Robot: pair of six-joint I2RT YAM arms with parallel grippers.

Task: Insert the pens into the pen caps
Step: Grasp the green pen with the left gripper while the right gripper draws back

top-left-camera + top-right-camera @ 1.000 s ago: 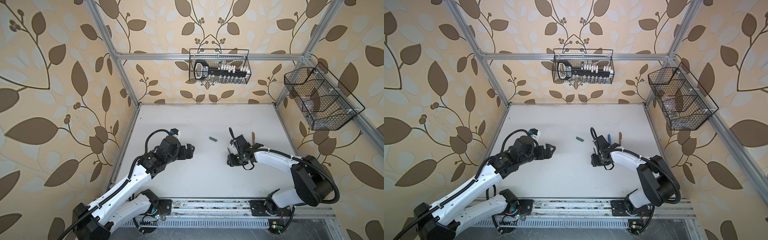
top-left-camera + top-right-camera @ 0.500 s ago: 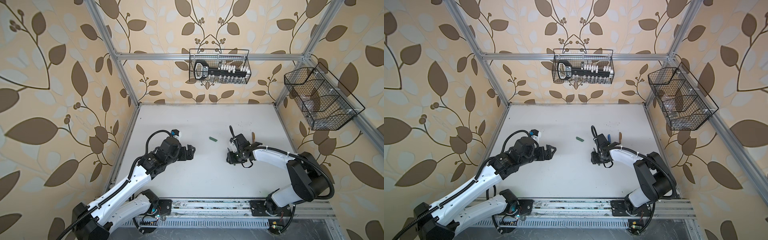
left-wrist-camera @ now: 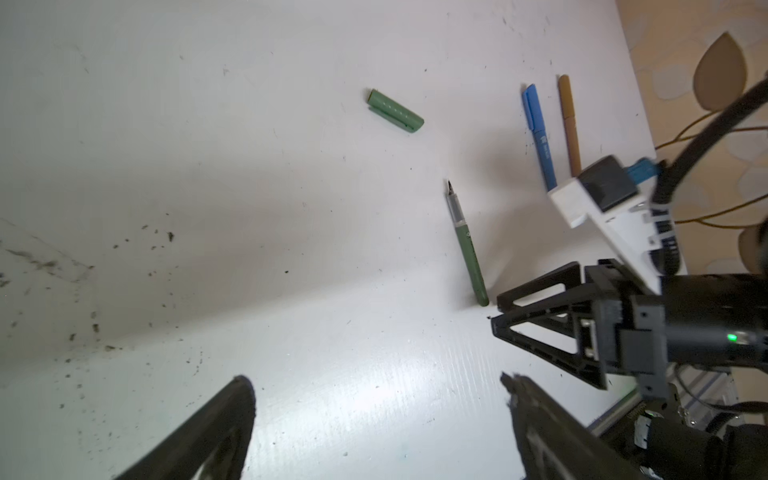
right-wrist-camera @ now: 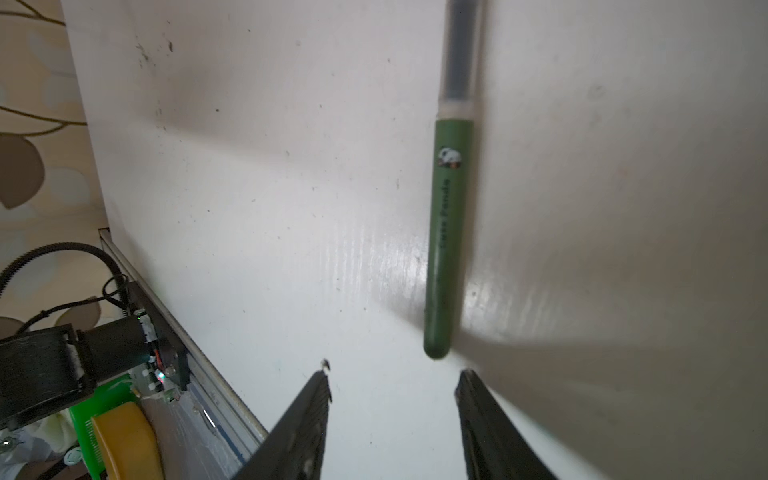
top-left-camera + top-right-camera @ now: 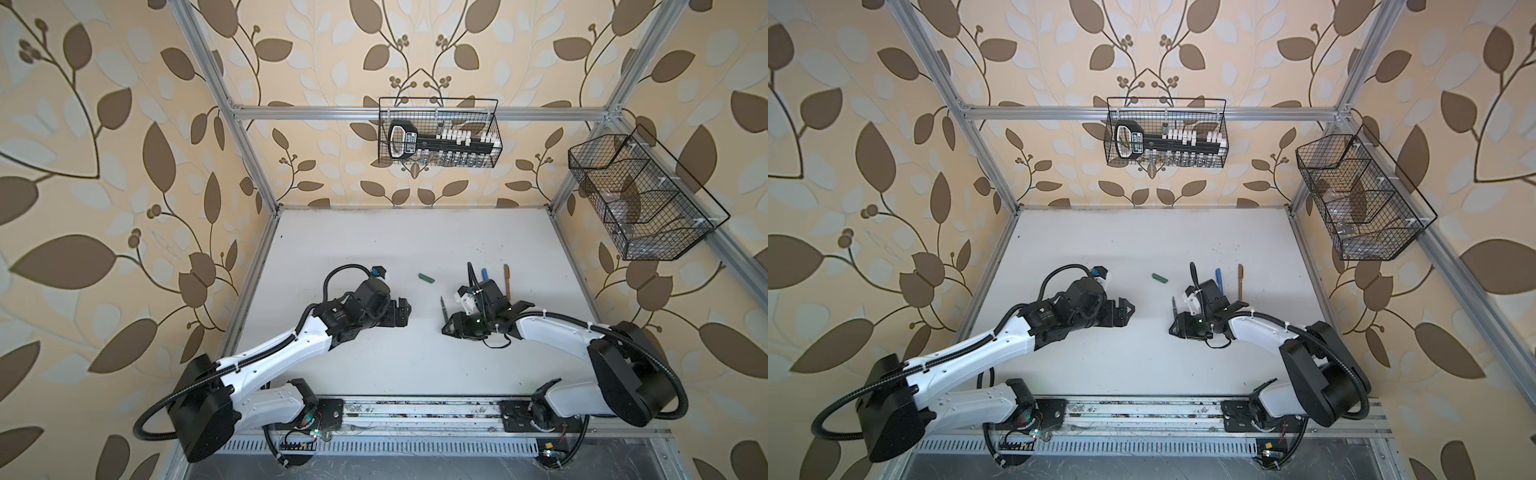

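An uncapped green pen lies flat on the white table, dark tip pointing to the back. Its green pen cap lies loose a little farther back and to the left. My right gripper is open, its fingertips just short of the pen's rear end and nothing between them. A blue pen and an orange-brown pen lie side by side behind the right wrist, both seemingly capped. My left gripper hangs wide open and empty, left of the green pen.
A wire basket holding a black tool rack hangs on the back wall, and another wire basket on the right wall. The table is edged by aluminium posts, with the arms' base rail along the front.
My left gripper has shifted a little to the right, toward the middle. My right gripper has edged slightly left and toward the front; the green pen now shows in full beyond its fingertips.
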